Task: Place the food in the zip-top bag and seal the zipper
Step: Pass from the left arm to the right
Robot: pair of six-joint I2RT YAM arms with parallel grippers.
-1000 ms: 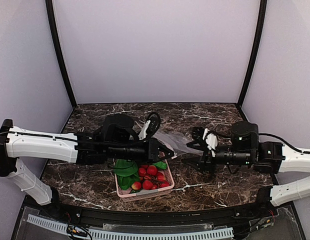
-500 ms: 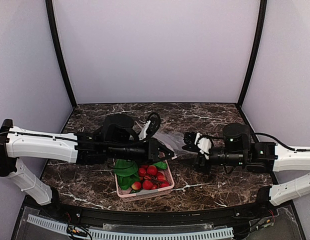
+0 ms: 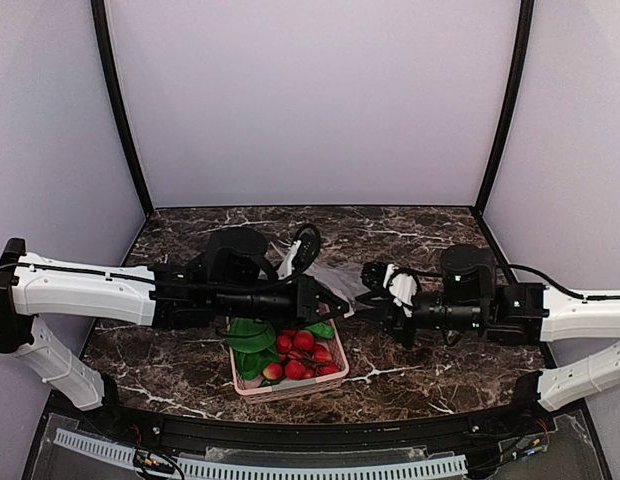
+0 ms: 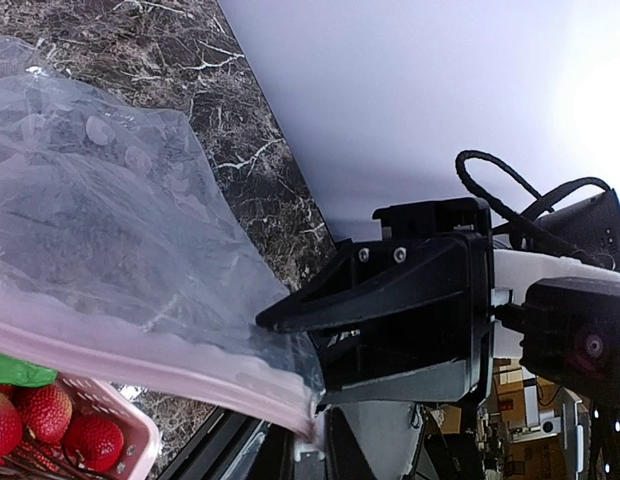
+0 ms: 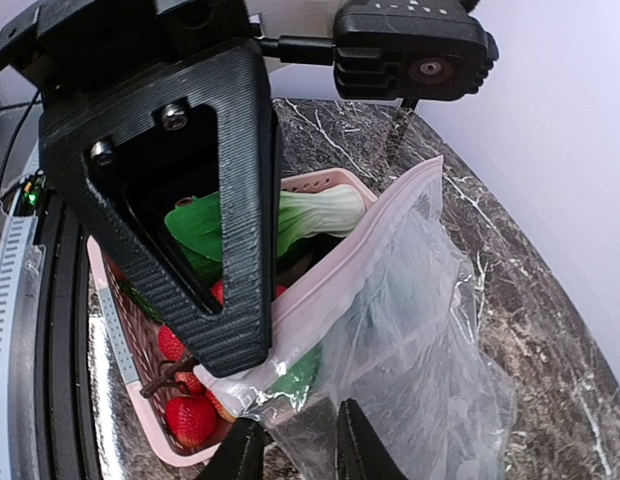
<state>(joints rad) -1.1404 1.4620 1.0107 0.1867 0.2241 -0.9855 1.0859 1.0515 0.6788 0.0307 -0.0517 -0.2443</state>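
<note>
We read this step as opening the bag's mouth, and doing it well runs left to right. The left tool (image 3: 335, 300) should hold its corner firm and level above the pink slatted plastic basket (image 3: 290, 392). That leaves the clear, floppy plastic zip-top bag (image 5: 410, 320) hanging with its zipper (image 5: 340, 262), the narrow pale pinkish closure strip, taut and easy to find. The right tool (image 5: 295, 450) should then bite only the free lip just beside that corner, never both layers, and draw away to the right so the mouth gapes. Taking both films together would pinch the mouth closed, and a shallow bite may slip on the slick plastic, so we would reach in past the strip. The left tool is clenched on the end of the zipper at the bag's corner. The rest of the bag trails toward the far side over the dark marbled counter (image 3: 430, 230), between the two tools. As far as we can judge, the food is not yet bagged. The toy bok choy with green leaves and a white stalk (image 5: 320, 215) lies in the basket with red toy strawberries (image 3: 302, 342), just near of the bag. The right tool is released, its two dark fingertips (image 5: 242, 452) apart and the bag's lower film just above the gap. We cannot tell whether either pad touches the plastic.
</note>
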